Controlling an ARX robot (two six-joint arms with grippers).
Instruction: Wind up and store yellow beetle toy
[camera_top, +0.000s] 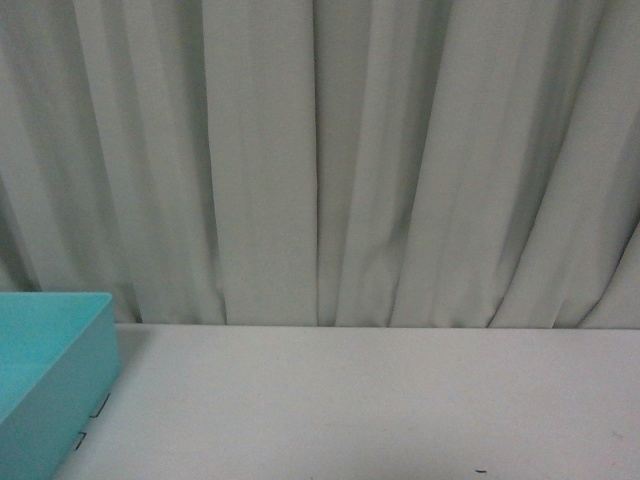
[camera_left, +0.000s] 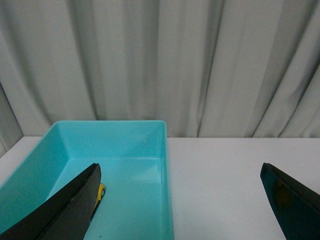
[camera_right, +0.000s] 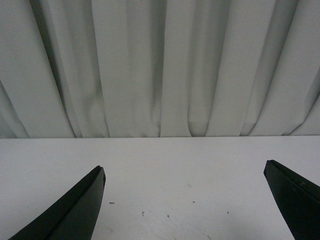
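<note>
Fingers (camera_left: 60, 210) of both grippers are spread apart and empty; the yellow beetle toy (camera_left: 100, 192) is seen already stored inside the teal bin (camera_left: 162, 150).

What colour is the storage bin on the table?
Turquoise; the bin shows best in the left wrist view.

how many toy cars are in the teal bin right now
1. A yellow beetle toy lies on the floor of the teal bin, mostly hidden behind a finger of the left claw. More could be hidden behind that finger; the front view shows only the bin's outer corner.
</note>
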